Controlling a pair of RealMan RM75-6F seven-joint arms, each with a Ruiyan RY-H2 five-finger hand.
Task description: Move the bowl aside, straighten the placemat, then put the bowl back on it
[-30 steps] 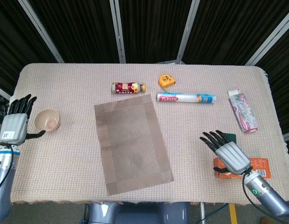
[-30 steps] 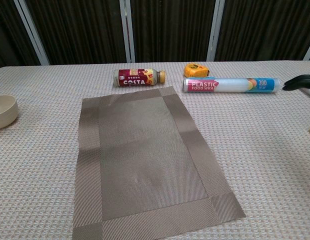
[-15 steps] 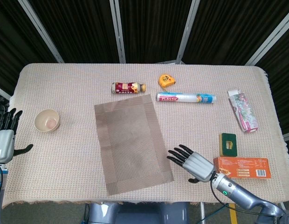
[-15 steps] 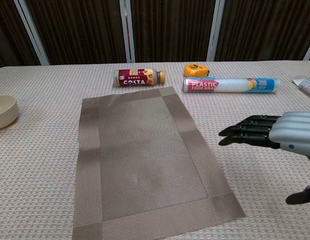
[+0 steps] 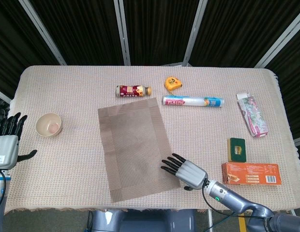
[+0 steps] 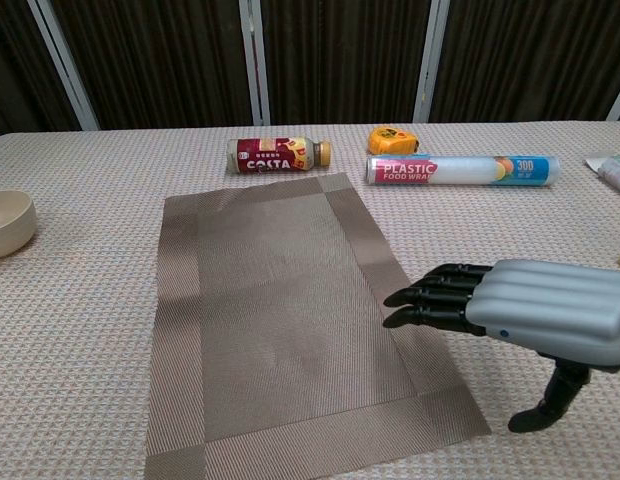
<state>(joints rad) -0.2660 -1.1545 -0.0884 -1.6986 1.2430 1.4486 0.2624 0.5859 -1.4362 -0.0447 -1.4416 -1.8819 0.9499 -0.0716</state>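
Placemat (image 5: pixel 137 148) skewed at frame centre. Bowl (image 5: pixel 49 124) off it, at left. Right hand (image 5: pixel 185 171) released, fingers extended over mat's lower right edge. Left hand (image 5: pixel 7 144) released, far left.

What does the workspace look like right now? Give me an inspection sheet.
Surface: table under a woven beige cloth.
Job's things: bowl off the placemat, near the table's left edge; placemat lies skewed.
Clutter: bottle, tape measure, plastic wrap roll, floral box, sponge, orange box.
Hands: right hand open, fingertips over the placemat's right edge; left hand open at the table's left edge.
Cables: black cable by the right forearm.
Surroundings: dark panels with metal struts.
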